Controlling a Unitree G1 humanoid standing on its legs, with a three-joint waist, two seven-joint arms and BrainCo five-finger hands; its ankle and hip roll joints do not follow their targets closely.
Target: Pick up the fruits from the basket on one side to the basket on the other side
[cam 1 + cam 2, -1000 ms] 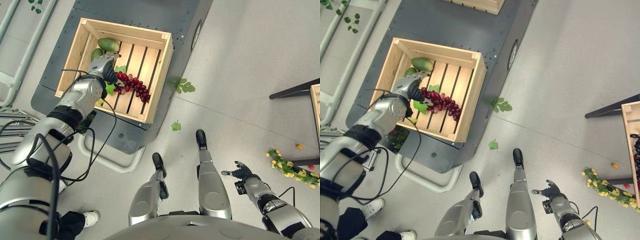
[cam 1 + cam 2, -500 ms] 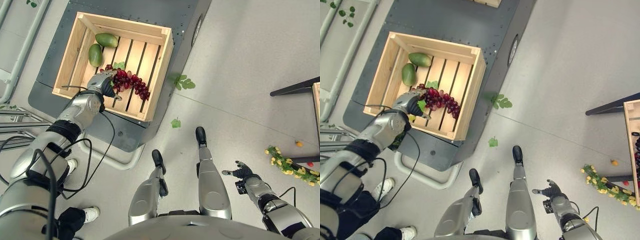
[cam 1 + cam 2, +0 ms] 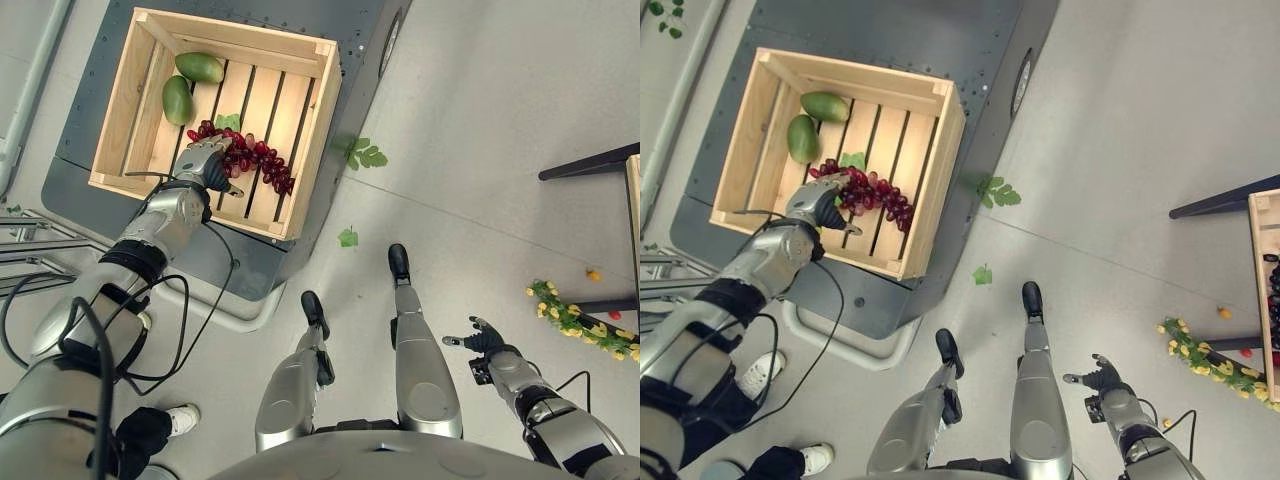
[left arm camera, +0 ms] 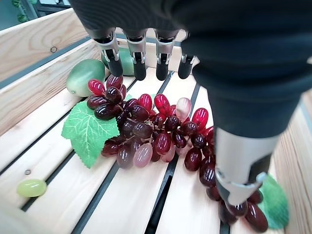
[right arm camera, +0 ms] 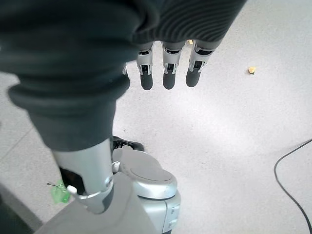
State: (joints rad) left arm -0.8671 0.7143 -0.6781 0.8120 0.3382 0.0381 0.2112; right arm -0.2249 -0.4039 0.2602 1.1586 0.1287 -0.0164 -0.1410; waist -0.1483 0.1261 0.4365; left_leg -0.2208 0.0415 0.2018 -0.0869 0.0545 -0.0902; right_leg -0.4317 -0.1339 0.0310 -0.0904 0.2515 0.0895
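L to R: wooden crate (image 3: 312, 130) sits on a dark grey platform (image 3: 290, 22), far L side of floor. Inside: 2 green mangoes (image 3: 178, 99) at the far-L corner, one lying along the L wall, the other (image 3: 200, 67) by the back wall, near each other. Red grapes (image 3: 255, 160) w/ green leaves lie across the slats mid-crate, running diagonally toward the R wall. One loose green grape (image 4: 31, 187) on a slat, apart from the bunch (wrist view).

L hand (image 3: 205, 163) is inside the crate, over the near-L end of the grapes. Wrist view: fingers (image 4: 112, 53) straight, hanging above the bunch, thumb (image 4: 236, 181) down at the other side, tip at the outer berries. Hand spread wide, nothing gripped; grapes on the slats, not lifted. Can't tell if the thumb tip actually touches.

Mid floor: 2 loose green leaf sprigs, one (image 3: 360, 155) just R of the platform, one (image 3: 348, 237) nearer.

R hand (image 3: 481, 343) low by the robot's R side, over bare floor, fingers (image 5: 168, 68) extended and relaxed, holding nothing.

Far R: yellow flower sprig (image 3: 578, 326) on floor, small orange bit (image 3: 594, 273) beyond it, dark surface leg (image 3: 590, 162), and edge of a 2nd crate (image 3: 1267, 290) w/ dark grapes (image 3: 1274, 291) in it.
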